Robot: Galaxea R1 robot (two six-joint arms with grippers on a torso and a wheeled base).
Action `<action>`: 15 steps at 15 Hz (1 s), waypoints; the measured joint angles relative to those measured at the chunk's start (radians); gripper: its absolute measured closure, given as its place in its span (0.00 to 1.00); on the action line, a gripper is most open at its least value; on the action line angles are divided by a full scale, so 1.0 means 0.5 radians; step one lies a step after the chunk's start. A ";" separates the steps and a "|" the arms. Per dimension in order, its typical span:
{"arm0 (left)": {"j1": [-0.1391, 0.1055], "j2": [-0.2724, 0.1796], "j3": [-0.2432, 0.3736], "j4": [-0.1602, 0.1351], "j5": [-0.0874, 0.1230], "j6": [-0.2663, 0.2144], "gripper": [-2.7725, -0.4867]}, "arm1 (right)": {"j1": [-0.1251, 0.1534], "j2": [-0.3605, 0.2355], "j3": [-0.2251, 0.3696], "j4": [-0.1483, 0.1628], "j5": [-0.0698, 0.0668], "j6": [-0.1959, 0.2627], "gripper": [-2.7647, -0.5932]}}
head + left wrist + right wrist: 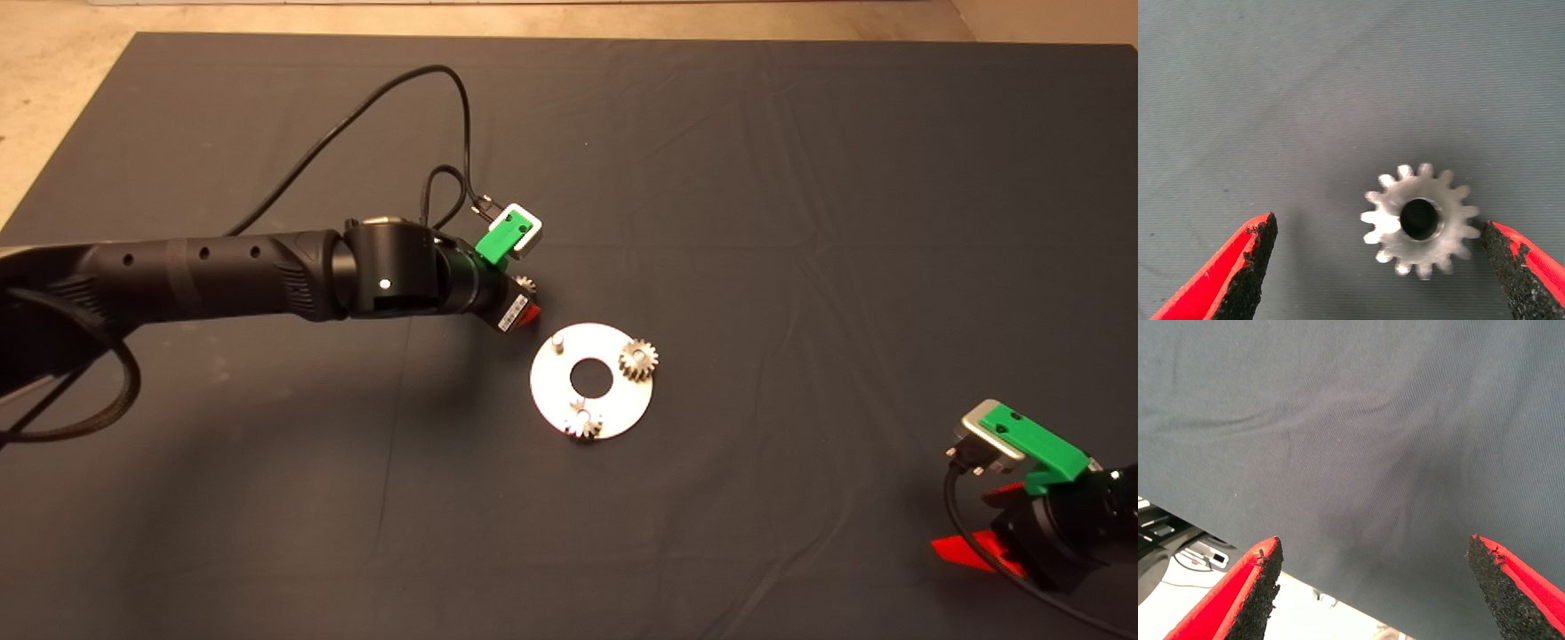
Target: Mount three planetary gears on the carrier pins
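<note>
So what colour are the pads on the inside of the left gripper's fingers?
Black, rough-textured pads on red fingers, clearest in the left wrist view.

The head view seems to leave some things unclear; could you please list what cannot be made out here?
- Third gear: head view shows only a sliver beside the left tool; the arm covers the rest.
- Gear at the disc's near edge: too small to tell whether it sits fully on its pin.
- Right tool: parked, partly cut off at the lower right.
</note>
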 joint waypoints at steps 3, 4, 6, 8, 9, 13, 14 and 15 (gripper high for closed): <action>0.000 0.001 0.000 0.000 -0.052 -0.001 0.26 | 0.000 -0.001 0.000 0.000 0.000 0.000 0.33; 0.000 0.000 0.000 0.000 -0.071 -0.001 0.26 | 0.000 -0.001 0.000 0.000 0.000 0.000 0.33; 0.000 0.002 -0.001 0.000 -0.096 -0.003 0.26 | 0.000 -0.001 0.000 0.000 0.000 0.000 0.33; 0.000 0.002 -0.001 0.000 -0.096 -0.007 0.26 | 0.000 -0.001 0.000 0.000 0.000 0.000 0.33; 0.000 0.003 -0.001 0.000 -0.098 -0.008 0.26 | 0.000 -0.001 0.000 0.000 0.000 0.000 0.33; 0.001 0.002 -0.004 0.000 -0.129 -0.022 0.26 | 0.000 -0.018 0.000 0.000 0.001 0.000 0.33; 0.001 0.001 -0.006 0.000 -0.129 -0.024 0.26 | 0.000 -0.018 0.000 0.000 0.000 0.000 0.33; 0.001 0.001 -0.007 0.000 -0.129 -0.025 0.26 | 0.000 -0.018 0.000 0.000 0.000 0.000 0.33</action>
